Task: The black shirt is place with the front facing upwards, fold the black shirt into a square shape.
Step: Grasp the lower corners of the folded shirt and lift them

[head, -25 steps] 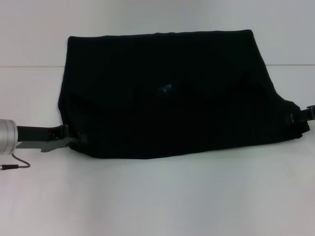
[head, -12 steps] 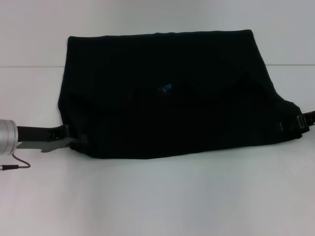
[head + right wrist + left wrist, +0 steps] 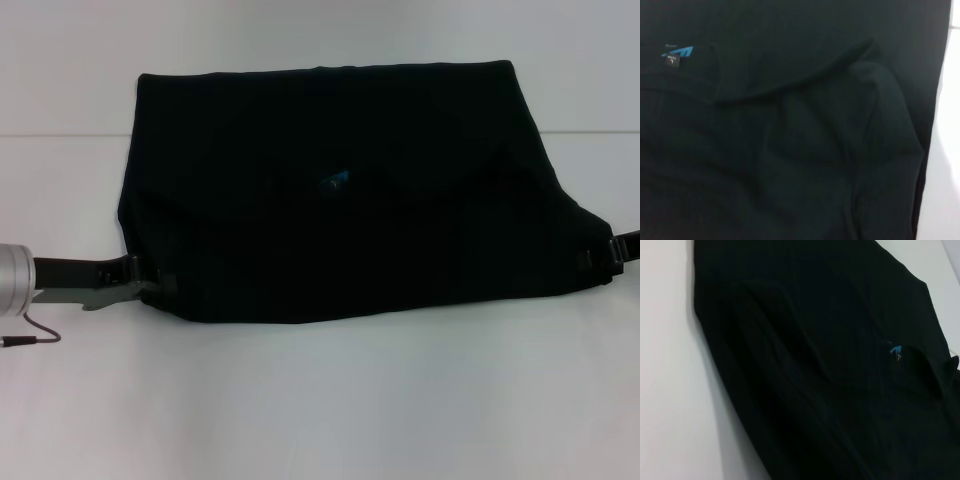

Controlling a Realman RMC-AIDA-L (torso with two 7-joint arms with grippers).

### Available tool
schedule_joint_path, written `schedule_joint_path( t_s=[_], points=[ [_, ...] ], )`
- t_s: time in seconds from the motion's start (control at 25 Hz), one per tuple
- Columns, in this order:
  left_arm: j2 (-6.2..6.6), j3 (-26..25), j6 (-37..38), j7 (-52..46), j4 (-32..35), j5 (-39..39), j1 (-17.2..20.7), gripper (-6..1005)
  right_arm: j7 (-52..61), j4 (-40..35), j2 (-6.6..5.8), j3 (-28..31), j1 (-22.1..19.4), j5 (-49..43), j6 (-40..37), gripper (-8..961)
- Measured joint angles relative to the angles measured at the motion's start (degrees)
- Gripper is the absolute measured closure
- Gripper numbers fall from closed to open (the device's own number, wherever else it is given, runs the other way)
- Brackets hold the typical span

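Black shirt, folded on white worktop, is gripped at near left corner by left claw, while right claw is closing at near right corner.

black shirt on white table; blue neck label showing.

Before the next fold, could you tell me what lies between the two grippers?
In the head view, only the black shirt spans between the left gripper and the right gripper.
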Motion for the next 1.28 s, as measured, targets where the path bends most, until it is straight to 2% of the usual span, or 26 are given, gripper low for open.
schedule_joint_path(
  t_s=[0.16, 0.56, 0.68, 0.8, 0.88, 1.0, 1.12, 1.28],
  points=[
    [0.17, 0.0, 0.2, 0.1, 0.0, 0.0, 0.0, 967, -0.1, 0.1, -0.1, 0.2, 0.1, 0.0, -1.0, 699],
    [0.49, -0.1, 2.9, 0.6, -0.1, -0.1, -0.1, 968, -0.4, -0.3, -0.84, 0.9, -0.1, 0.4, -5.6, 892],
    [1.3, -0.9, 7.5, 0.9, 0.0, -0.1, 0.0, 968, -1.3, -0.3, -1.6, 2.5, -0.2, 0.5, -10.0, 897],
    [2.58, -1.6, 13.3, 1.0, 0.1, 0.0, 0.6, 967, -1.6, -0.4, -2.9, 3.4, -0.9, 0.3, -16.1, 897],
    [3.75, -1.7, 17.6, 1.4, 0.1, 0.3, 1.6, 967, -1.9, -0.5, -3.7, 3.5, -1.8, 0.2, -21.1, 897],
    [4.76, -1.6, 24.0, 2.1, 1.4, 0.5, 3.5, 968, -3.9, -0.5, -4.4, 3.2, -3.4, 0.0, -29.6, 898],
    [5.32, -1.5, 31.9, 3.3, 2.9, 2.4, 5.6, 968, -7.1, -0.1, -4.26, 2.9, -5.0, -1.6, -37.3, 898],
    [5.05, -1.5, 39.1, 5.5, 4.4, 6.9, 7.4, 968, -12.1, 0.3, -2.88, 3.2, -7.1, -3.6, -44.5, 897]
  ],
)
